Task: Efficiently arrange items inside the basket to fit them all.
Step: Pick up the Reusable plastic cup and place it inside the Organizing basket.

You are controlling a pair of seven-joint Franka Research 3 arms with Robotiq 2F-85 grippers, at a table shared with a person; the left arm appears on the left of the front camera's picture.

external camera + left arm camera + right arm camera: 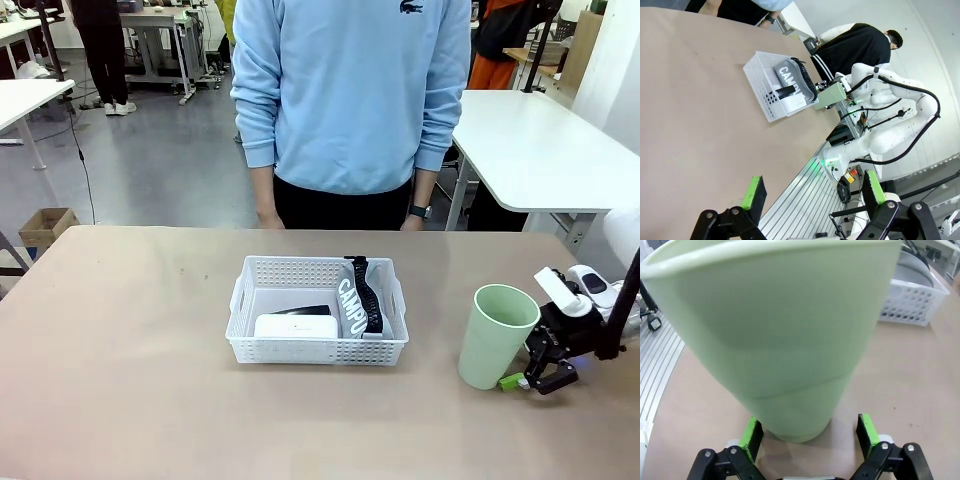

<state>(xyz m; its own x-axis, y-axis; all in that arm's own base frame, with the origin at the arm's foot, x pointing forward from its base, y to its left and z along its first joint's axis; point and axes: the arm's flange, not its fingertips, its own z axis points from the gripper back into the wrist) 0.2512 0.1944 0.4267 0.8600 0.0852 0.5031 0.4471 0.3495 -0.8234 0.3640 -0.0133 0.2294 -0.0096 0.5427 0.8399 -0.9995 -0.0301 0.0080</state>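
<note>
The basket (317, 352) sits in the middle of the front view on the table (120, 340). Inside it, a grey pouch (353, 305) lettered "CAMPUS" with a black strap fills the right part. A white box (296, 326) lies against the near wall, with a black stapler (300, 311) just behind it.

The green cup (497, 335) stands upright outside the basket, at the lower right of the frame. The right gripper (530, 383) is low on the table just beside it. In the right wrist view its fingers are spread wide on either side of the cup's base, with a clear gap at the right-hand pad (866, 427).

The left gripper (814, 192) is spread wide with nothing between its fingers, over the table's edge and well apart from the basket. A person in a pale blue sweatshirt (350, 90) stands at the far side.
</note>
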